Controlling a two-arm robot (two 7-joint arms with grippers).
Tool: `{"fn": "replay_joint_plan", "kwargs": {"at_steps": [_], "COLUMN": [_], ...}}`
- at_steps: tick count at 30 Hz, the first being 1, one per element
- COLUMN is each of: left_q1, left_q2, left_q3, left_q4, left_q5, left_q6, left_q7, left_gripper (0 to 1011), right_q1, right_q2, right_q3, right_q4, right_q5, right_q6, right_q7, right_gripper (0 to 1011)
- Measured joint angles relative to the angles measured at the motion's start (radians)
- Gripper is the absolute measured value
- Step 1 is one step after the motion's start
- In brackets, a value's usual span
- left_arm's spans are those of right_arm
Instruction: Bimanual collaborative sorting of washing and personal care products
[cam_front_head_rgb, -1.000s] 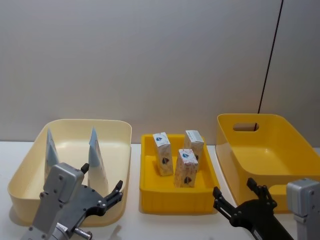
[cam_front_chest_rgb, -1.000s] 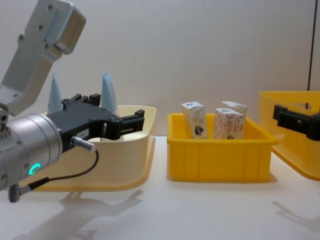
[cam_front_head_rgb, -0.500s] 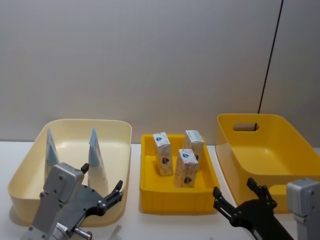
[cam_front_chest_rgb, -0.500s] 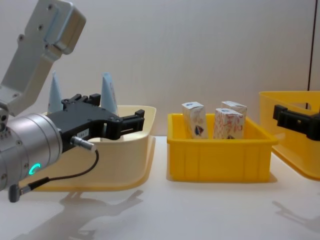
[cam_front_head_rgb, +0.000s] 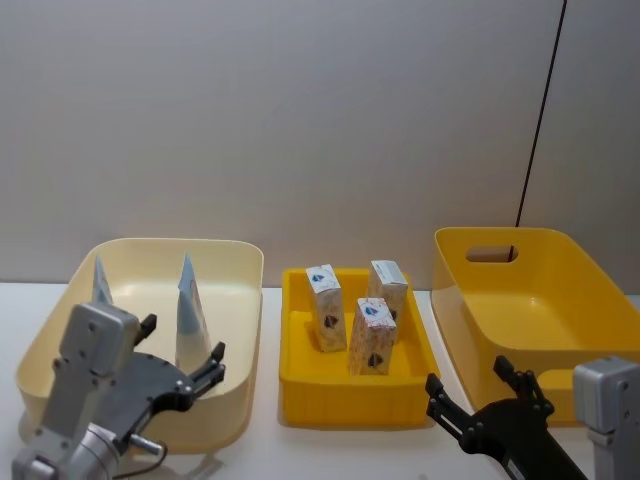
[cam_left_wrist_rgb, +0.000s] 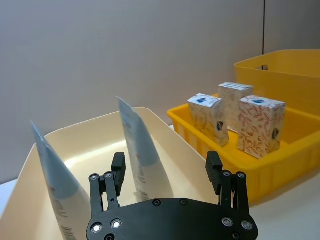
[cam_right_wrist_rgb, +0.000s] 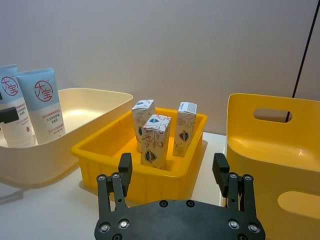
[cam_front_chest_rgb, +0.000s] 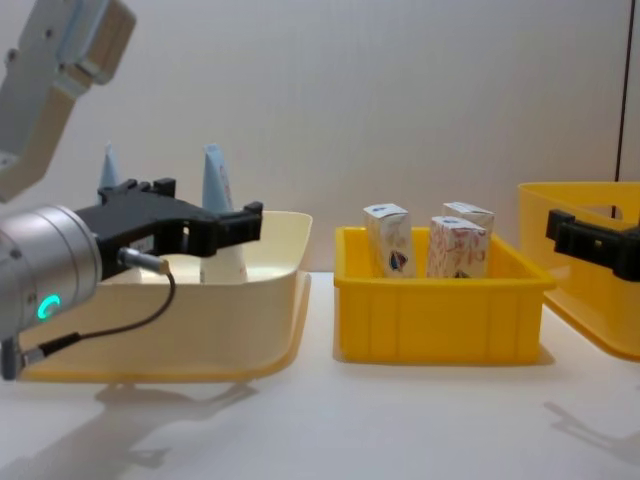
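Hovering at the lower left of the head view, the left hand (cam_front_head_rgb: 182, 340) is opened wide and holds nothing. It points into the cream bin (cam_front_head_rgb: 240, 252), where a light-blue tube (cam_front_head_rgb: 190, 305) stands upright just ahead of the open fingers and a second tube (cam_front_head_rgb: 100, 285) stands nearer to the left edge. Three white cartons (cam_front_head_rgb: 372, 335) stand close together in the small yellow tray (cam_front_head_rgb: 350, 400) at the centre. The right hand (cam_front_head_rgb: 467, 378), at the lower right, is also wide open and empty, just below the big yellow bin (cam_front_head_rgb: 600, 285) in the frame.

I think the danger is at the tube. It stands on one end and looks soft, so if one finger touches it before the other, it can fall inside the bin. A finger coming too low may also catch the bin's front wall. The cartons are so near to each other that taking one can push over its neighbour.
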Motion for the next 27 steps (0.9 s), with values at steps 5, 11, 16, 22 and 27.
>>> {"fn": "replay_joint_plan", "kwargs": {"at_steps": [5,11,16,22,27], "left_q1": [-0.022,-0.049,-0.085,-0.13,-0.164], "left_q2": [-0.011,-0.027,-0.046,-0.07,-0.088], "left_q3": [-0.024,-0.043,-0.055,-0.06,-0.061], "left_q4": [0.019,0.049,0.094,0.15,0.192], "left_q5": [-0.035,-0.074,-0.104,-0.119,-0.12], "left_q6": [0.029,0.06,0.083,0.099,0.104], "left_q7": [-0.016,-0.04,-0.067,-0.083,-0.089], "left_gripper": [1003,1003,1003,1004,1003], "right_q1": [0.0,0.0,0.0,0.0,0.0], "right_q2": [0.0,0.0,0.0,0.0,0.0], "right_q3": [0.0,0.0,0.0,0.0,0.0], "right_q4": [0.0,0.0,0.0,0.0,0.0], "right_q5": [0.0,0.0,0.0,0.0,0.0], "right_q6": [0.0,0.0,0.0,0.0,0.0], "right_q7": [0.0,0.0,0.0,0.0,0.0], "right_gripper": [1001,1001,1001,1001,1001]}}
